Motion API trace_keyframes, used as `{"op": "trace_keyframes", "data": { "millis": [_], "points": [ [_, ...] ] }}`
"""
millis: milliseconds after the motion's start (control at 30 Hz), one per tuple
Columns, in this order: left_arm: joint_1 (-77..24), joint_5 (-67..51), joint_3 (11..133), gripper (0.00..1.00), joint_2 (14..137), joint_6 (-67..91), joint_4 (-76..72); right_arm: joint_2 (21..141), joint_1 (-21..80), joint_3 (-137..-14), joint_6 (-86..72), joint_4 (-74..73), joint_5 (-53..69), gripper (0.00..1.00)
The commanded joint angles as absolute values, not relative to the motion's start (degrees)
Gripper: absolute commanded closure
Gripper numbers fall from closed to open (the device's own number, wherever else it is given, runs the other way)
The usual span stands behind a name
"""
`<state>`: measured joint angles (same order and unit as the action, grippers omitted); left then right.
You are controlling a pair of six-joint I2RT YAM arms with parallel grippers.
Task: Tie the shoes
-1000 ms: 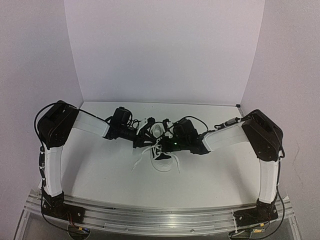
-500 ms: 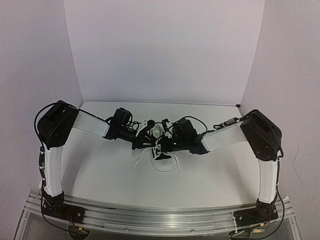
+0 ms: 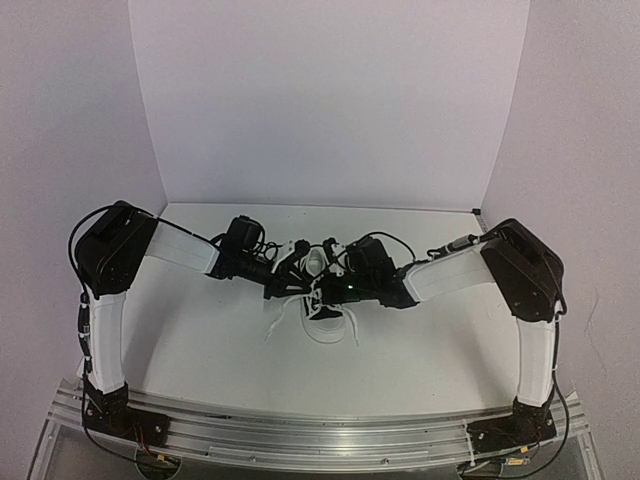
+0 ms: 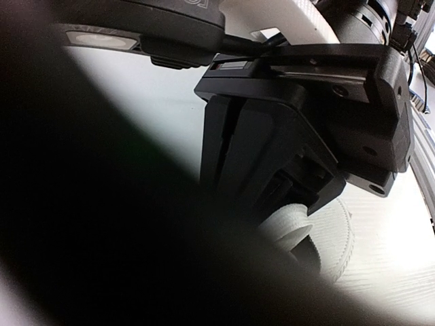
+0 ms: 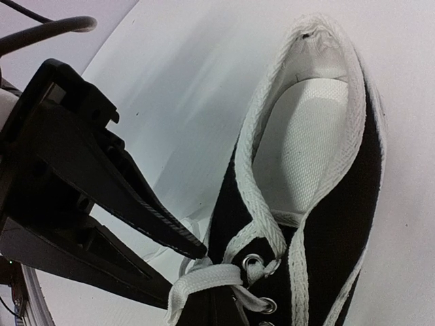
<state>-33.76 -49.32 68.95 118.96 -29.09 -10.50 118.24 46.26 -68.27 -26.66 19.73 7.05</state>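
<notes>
The black sneaker lies mid-table with its white toe cap toward me. The right wrist view shows its white-lined opening and eyelets. My left gripper is open at the shoe's left side. Its ribbed fingers are spread, with their tips next to a white lace. My right gripper is over the laced part. Its fingers look pressed together on that lace, which loops around their tips. The left wrist view is mostly dark; it shows the right gripper above a white lace loop.
Loose lace ends trail on the white table to the left and right of the toe. White walls close the back and sides. The aluminium base rail runs along the near edge.
My right gripper has edged left over the shoe and my left gripper has shifted slightly toward it. The shoe has stayed in place.
</notes>
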Motion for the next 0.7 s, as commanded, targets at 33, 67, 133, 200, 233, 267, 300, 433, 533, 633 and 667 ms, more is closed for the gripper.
{"op": "trace_keyframes", "data": {
  "millis": [33, 67, 133, 200, 233, 267, 300, 433, 533, 633, 667],
  "points": [
    [-33.97, -50.19, 70.04, 0.8, 118.69, -32.35, -11.48, 119.81, 46.53, -70.14, -25.26, 22.06, 9.53, 1.0],
    [-33.96, -50.23, 70.05, 0.81, 118.76, -32.62, -11.56, 119.82, 46.5, -70.17, -25.11, 22.06, 9.65, 1.0],
    [-33.94, -50.27, 70.13, 0.84, 118.92, -33.15, -11.61, 119.86, 46.56, -70.37, -24.93, 22.06, 9.9, 1.0],
    [-33.99, -50.34, 70.21, 0.91, 119.01, -33.39, -11.56, 119.73, 46.52, -70.25, -24.93, 22.06, 9.79, 1.0],
    [-33.95, -50.34, 70.29, 0.97, 118.94, -33.36, -11.49, 119.65, 46.53, -70.12, -25.02, 22.06, 9.61, 1.0],
    [-33.93, -50.26, 70.3, 0.99, 118.87, -33.28, -11.52, 119.58, 46.55, -70.1, -25.03, 22.06, 9.58, 1.0],
    [-33.93, -50.21, 70.2, 1.0, 118.79, -33.23, -11.46, 119.49, 46.55, -70.12, -24.99, 22.06, 9.52, 1.0],
    [-33.9, -49.49, 69.06, 1.0, 117.89, -33.3, -11.03, 118.49, 46.5, -69.52, -24.87, 22.06, 8.13, 1.0],
    [-33.63, -48.19, 68.32, 1.0, 117.03, -33.22, -10.75, 116.81, 46.49, -68.49, -24.28, 22.04, 6.85, 1.0],
    [-33.49, -46.22, 68.37, 1.0, 116.45, -33.01, -10.18, 115.4, 46.49, -67.51, -23.98, 21.98, 6.07, 1.0],
    [-33.46, -45.72, 68.47, 1.0, 116.24, -33.12, -9.76, 114.94, 46.49, -67.17, -23.94, 21.97, 5.86, 0.99]
  ]
}}
